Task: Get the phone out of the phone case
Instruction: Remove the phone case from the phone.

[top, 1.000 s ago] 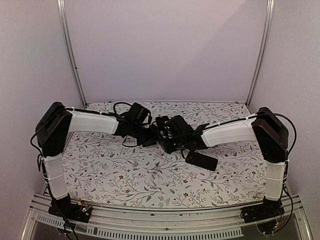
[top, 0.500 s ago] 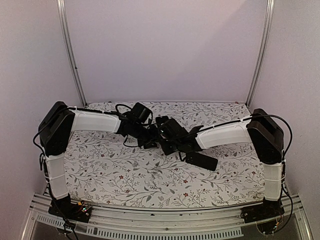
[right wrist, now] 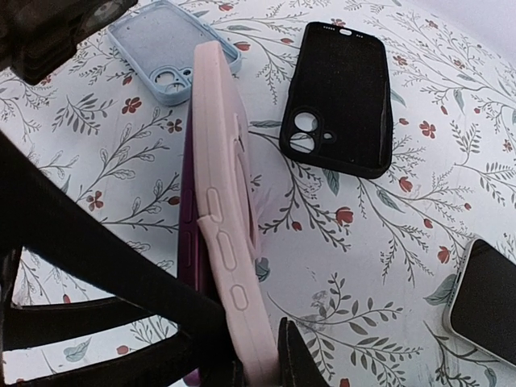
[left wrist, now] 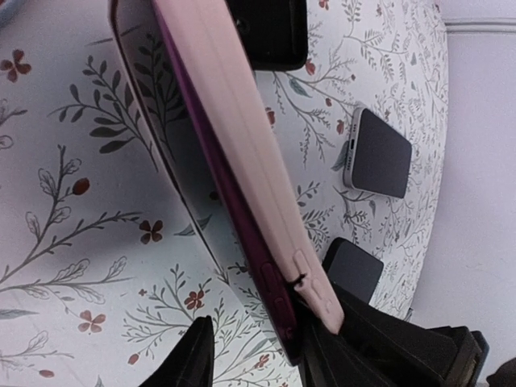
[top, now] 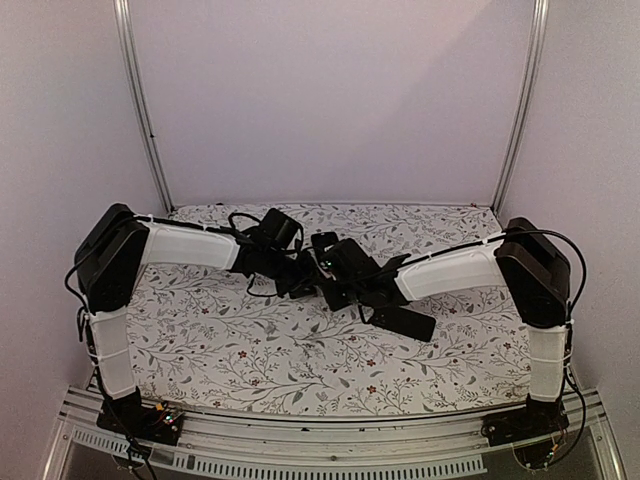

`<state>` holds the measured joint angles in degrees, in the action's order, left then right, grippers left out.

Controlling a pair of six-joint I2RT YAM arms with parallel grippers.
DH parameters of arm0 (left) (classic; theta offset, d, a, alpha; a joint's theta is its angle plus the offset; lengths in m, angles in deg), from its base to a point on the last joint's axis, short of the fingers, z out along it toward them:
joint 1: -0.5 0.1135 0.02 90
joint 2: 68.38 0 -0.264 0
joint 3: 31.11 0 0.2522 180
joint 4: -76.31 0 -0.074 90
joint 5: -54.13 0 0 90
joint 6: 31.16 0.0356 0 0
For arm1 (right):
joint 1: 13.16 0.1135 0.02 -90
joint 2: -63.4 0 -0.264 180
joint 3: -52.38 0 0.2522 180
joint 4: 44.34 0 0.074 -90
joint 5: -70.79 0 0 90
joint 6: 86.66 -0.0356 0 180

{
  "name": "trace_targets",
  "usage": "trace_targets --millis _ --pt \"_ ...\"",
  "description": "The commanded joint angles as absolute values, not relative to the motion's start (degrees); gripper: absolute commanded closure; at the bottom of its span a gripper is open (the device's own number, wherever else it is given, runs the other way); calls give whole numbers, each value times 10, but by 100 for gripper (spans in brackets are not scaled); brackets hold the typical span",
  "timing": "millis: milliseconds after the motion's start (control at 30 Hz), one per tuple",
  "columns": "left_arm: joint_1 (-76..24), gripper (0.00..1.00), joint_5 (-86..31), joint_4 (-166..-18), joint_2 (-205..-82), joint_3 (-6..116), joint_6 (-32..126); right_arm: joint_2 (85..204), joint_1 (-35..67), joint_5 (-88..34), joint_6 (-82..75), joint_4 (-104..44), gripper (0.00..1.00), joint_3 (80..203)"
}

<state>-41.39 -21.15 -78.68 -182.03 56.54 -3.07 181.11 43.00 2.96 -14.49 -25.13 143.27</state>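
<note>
A floral-print table (top: pixel 220 340) carries two arms, the left arm (top: pixel 185 243) and the right arm (top: pixel 450 270), whose wrists meet over its middle. There are three phone cases. One is a pink phone case (right wrist: pixel 222 177), held up on its long edge between the two wrists. The second is a black phone case (right wrist: pixel 343 105), lying flat with its hollow side up. The third is a light blue phone case (right wrist: pixel 149 36), also flat and hollow side up, at the far left of the right wrist view. Two phones can be counted for certain. The purple phone (right wrist: pixel 187 234) stands on edge against the open side of the pink case, its side rail showing clear of the case's lip along most of its length. A silver-edged phone (right wrist: pixel 488 302) lies flat on the cloth, well apart from the others. One more dark slab (left wrist: pixel 355 270) lies near the silver-edged phone; whether it is a phone or a case cannot be told. The right gripper (right wrist: pixel 254 351) is clamped on the near end of the pink case, beside its side buttons. The left gripper (left wrist: pixel 270 314) straddles the phone at the same end with its jaws apart. One finger is between the phone and the pink case, and the other stands off from the phone's face with cloth showing between.
</note>
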Motion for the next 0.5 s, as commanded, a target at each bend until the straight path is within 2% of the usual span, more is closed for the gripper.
trace_targets --millis 0,467 --pt "-426 64 -242 -684 -1887 528 -36 1773 421 -22 -183 -360 100 1435" --pt "-421 66 -252 -656 -1887 511 -19 1749 419 -9 -180 -366 100 1403"
